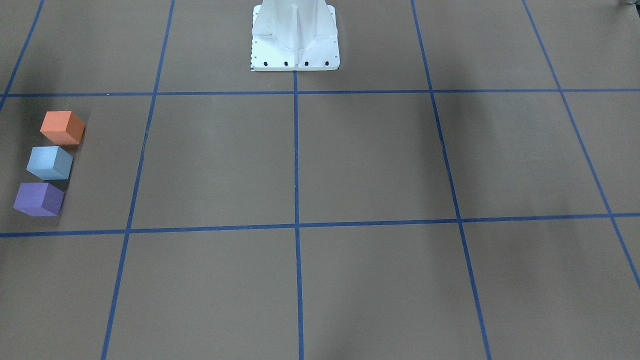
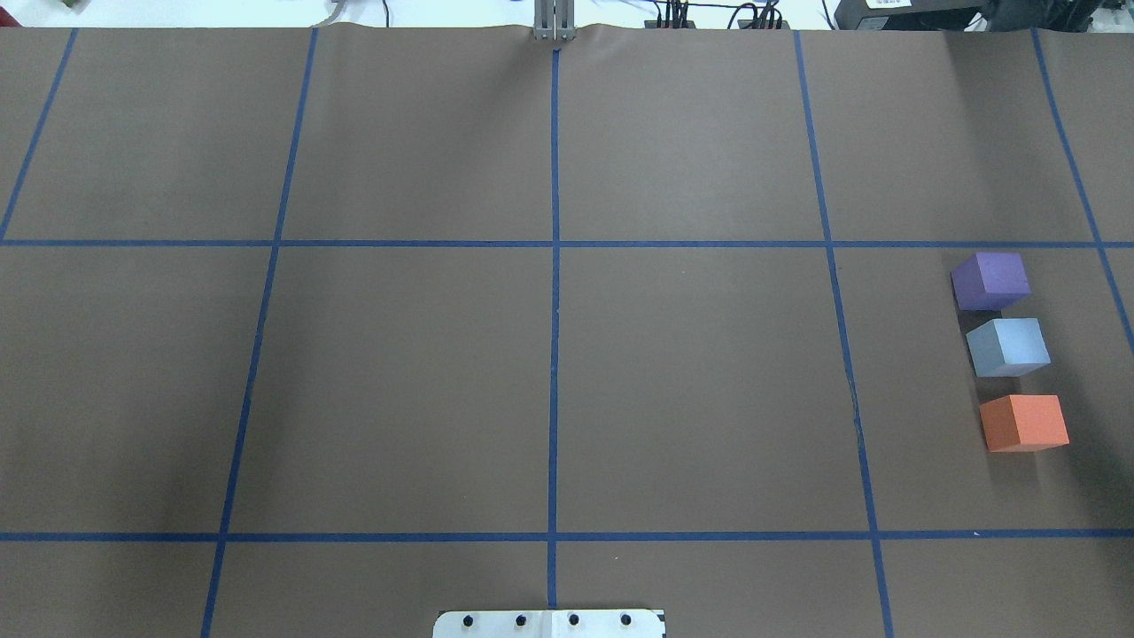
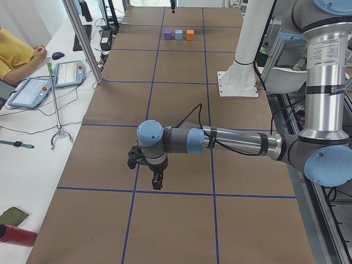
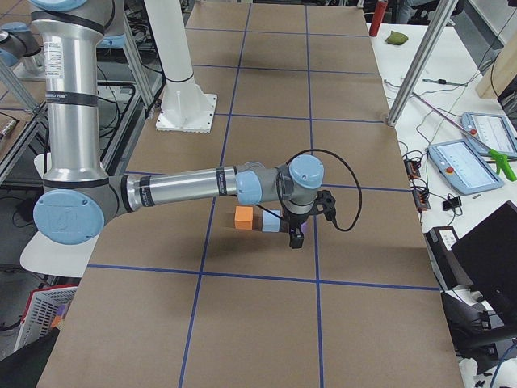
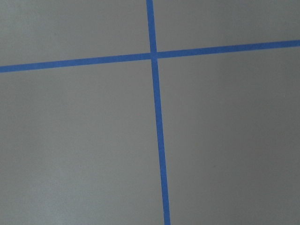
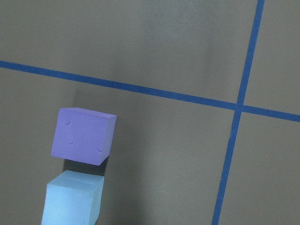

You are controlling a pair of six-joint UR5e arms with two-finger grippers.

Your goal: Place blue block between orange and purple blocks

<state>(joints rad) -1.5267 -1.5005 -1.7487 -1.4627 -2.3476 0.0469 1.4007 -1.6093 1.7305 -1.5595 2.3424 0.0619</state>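
The light blue block [image 2: 1008,346] sits on the brown table in a row between the purple block [image 2: 990,280] and the orange block [image 2: 1024,423], small gaps on both sides. The row also shows in the front-facing view: orange [image 1: 62,127], blue [image 1: 50,162], purple [image 1: 39,199]. My right gripper [image 4: 296,236] hangs above the row's purple end, holding nothing I can see; I cannot tell if it is open or shut. The right wrist view shows the purple block [image 6: 84,136] and the blue block [image 6: 72,199] below. My left gripper [image 3: 155,179] hovers over bare table far from the blocks; its state is unclear.
The white robot pedestal [image 1: 295,40] stands midway along one edge of the table. Blue tape lines [image 2: 555,354] divide the brown surface into squares. A side bench with tablets [image 3: 69,73] and a seated person [image 3: 14,55] lies beyond the table's far edge.
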